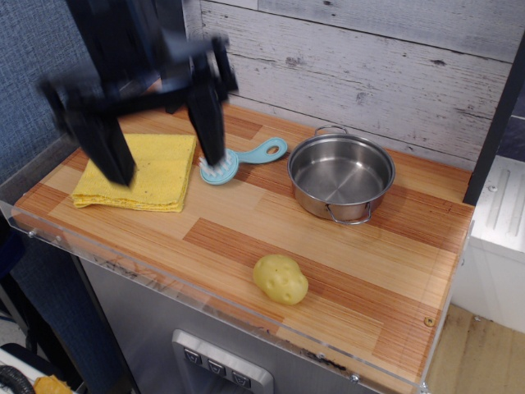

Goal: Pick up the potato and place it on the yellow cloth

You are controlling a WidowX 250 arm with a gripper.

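The potato (280, 279) is small, pale yellow and dimpled. It lies on the wooden table near the front edge, right of centre. The yellow cloth (152, 173) lies folded at the left of the table, partly hidden behind my gripper. My black gripper (164, 160) is blurred by motion and hangs over the cloth with its two fingers wide apart and nothing between them. One finger (107, 148) is over the cloth's left part, the other (209, 123) by the cloth's right edge. The potato is far to the gripper's lower right.
A teal scrub brush (238, 158) lies just right of the cloth. A steel pot (340, 176) stands at the back right. The table (377, 271) has a clear plastic rim (205, 305) along the front edge. A plank wall rises behind.
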